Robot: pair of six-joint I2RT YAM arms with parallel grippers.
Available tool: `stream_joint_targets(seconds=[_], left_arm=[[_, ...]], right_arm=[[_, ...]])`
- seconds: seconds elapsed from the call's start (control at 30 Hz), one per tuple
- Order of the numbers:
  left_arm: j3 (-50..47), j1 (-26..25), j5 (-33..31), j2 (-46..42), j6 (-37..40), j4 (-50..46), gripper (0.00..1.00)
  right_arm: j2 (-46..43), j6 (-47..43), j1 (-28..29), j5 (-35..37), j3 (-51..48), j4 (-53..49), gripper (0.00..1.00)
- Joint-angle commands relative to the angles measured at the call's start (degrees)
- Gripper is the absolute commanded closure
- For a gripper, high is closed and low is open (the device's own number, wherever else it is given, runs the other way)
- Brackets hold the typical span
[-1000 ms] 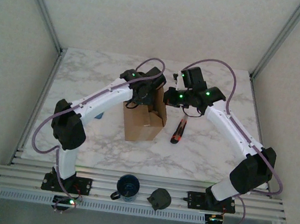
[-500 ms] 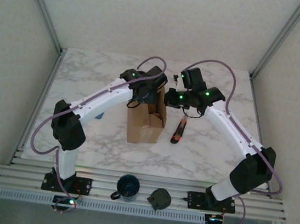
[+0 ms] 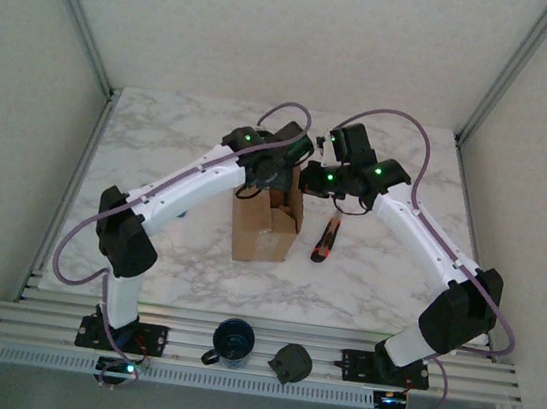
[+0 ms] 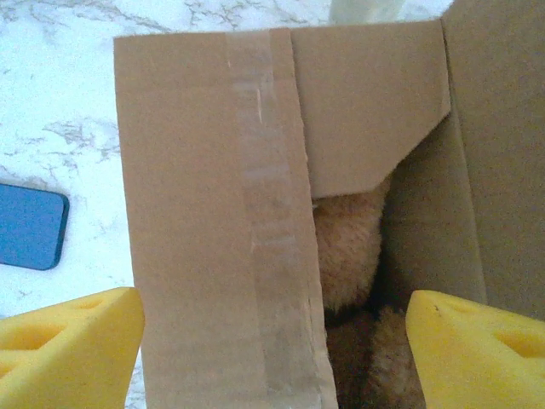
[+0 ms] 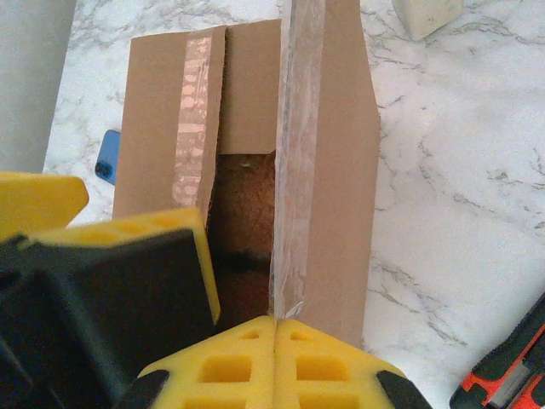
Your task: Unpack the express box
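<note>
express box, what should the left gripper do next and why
Probably ease the open left gripper down into the gap toward the tan plush toy. It hangs wide above the express box, the taped flap covers much of the opening, and the shut right gripper sits at the near edge of the raised flap, so the gap looks like the way in.
</note>
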Motion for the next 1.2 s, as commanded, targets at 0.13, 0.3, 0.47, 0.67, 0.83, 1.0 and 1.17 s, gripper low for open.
stream_joint_targets(seconds=[0.13, 0.3, 0.47, 0.67, 0.83, 1.0, 1.17], left_arm=[[-2.2, -0.8, -1.5, 2.1, -2.2, -2.3, 0.21], [-3.6, -0.8, -2.5, 3.7, -3.4, -3.0, 0.24], [-3.9, -0.8, -3.0, 4.2, -3.7, -3.1, 0.32], [-3.7, -1.0, -4.1, 5.9, -4.4, -5.8, 0.23], [-1.0, -1.6, -7.6, 7.8, -6.2, -10.6, 0.19], [-0.7, -1.9, -8.5, 8.3, -7.1, -11.3, 0.23], [-2.2, -1.9, -8.1, 8.4, -6.9, -10.3, 0.25]], right_arm=[[-0.4, -0.4, 0.2, 0.0, -0.6, -0.7, 1.0], [-0.7, -0.6, 0.2, 0.1, -0.7, -0.9, 1.0], [-0.9, -0.6, 0.2, 0.1, -0.8, -0.7, 1.0], [-0.8, -0.7, 0.1, -0.2, -0.9, -0.5, 1.0], [-0.9, -0.8, 0.2, -0.5, -0.9, -0.4, 1.0], [-1.0, -0.9, 0.1, -0.5, -0.9, -0.3, 1.0], [-1.6, -0.8, -0.1, -0.7, -0.4, -0.4, 1.0]])
